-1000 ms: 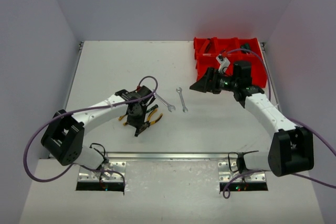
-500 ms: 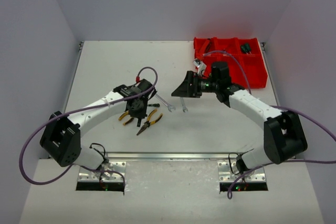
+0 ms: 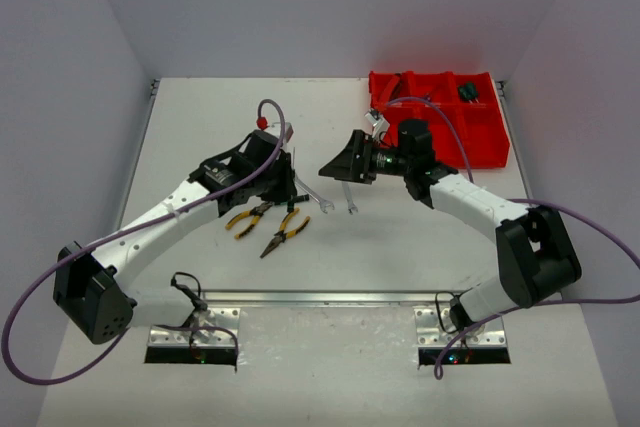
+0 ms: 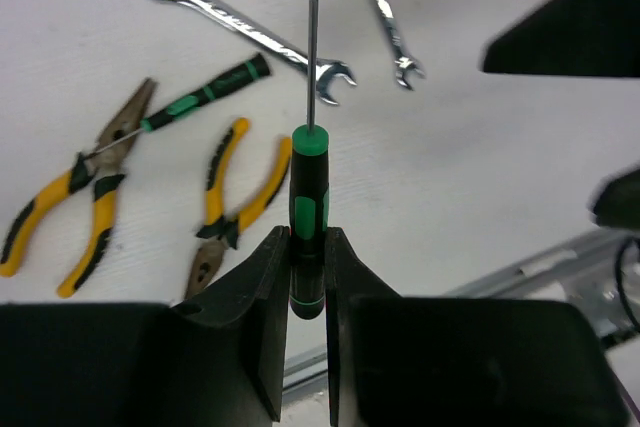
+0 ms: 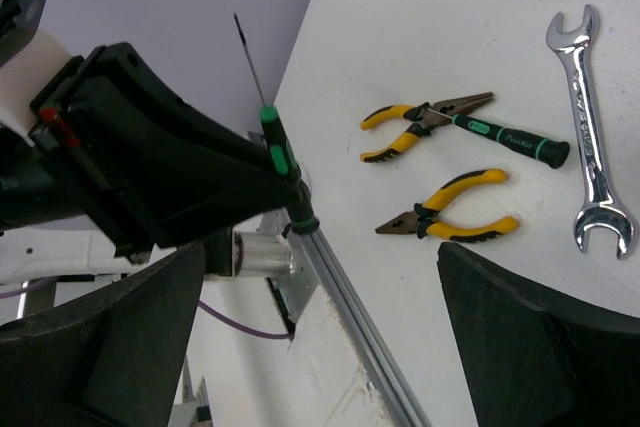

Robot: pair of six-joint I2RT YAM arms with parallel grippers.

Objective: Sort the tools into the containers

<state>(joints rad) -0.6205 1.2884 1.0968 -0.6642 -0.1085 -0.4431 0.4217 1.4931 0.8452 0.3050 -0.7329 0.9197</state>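
Note:
My left gripper (image 4: 308, 247) is shut on the handle of a green-and-black screwdriver (image 4: 308, 187), held above the table with its thin shaft pointing away. Below it lie two yellow-handled pliers (image 4: 235, 202) (image 4: 85, 197), a second green-and-black screwdriver (image 4: 205, 95) and two silver wrenches (image 4: 245, 27) (image 4: 385, 17). My right gripper (image 3: 335, 169) stands open and empty just right of the left gripper (image 3: 272, 175), facing it. The right wrist view shows the held screwdriver (image 5: 277, 152) between its wide-set fingers (image 5: 540, 337). The red containers (image 3: 490, 137) sit at the far right.
A dark green-black tool (image 3: 467, 92) lies in a far compartment of the containers. A metal rail (image 3: 320, 298) runs along the table's near edge. Grey walls close in the left, right and back. Purple cables loop from both arms.
The left gripper has risen off the pliers with the screwdriver and shifted away from the near edge. The right gripper has swung left from the containers toward the left gripper.

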